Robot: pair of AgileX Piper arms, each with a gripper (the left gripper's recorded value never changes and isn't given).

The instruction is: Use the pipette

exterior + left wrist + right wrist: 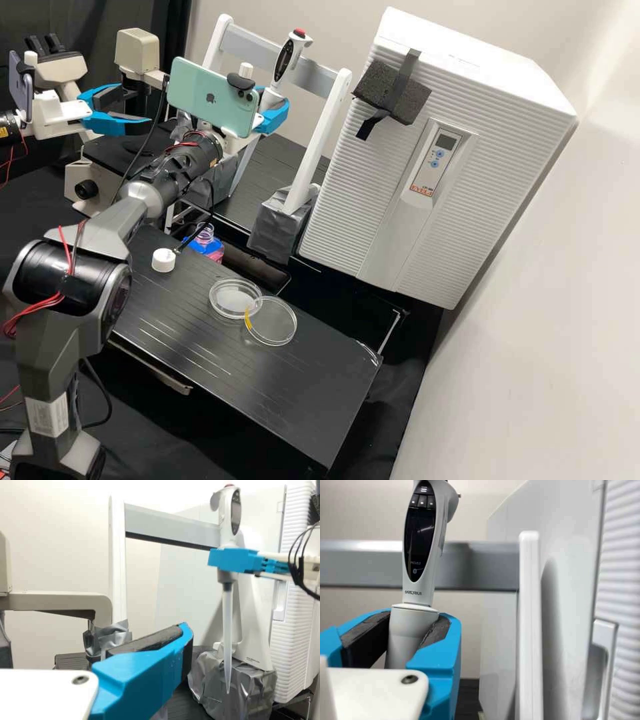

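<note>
Pipette (420,555) stands upright, clenched between the jaws of the right gripper (412,624); the left gripper (133,105) gapes released, well apart.

The pipette (285,57) is pale grey with a red button and dark panel, the phone (212,97) mint green, the ribbed cabinet (400,220) white, its foam block (392,93) black, the bottle (208,245) pink and blue, the bench (287,387) black with fine pale lines.

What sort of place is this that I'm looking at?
Most likely a biology or chemistry laboratory bench. A pipette is clamped in the right gripper, clear petri dishes lie on the black tray, and a microscope stands at the back.
</note>
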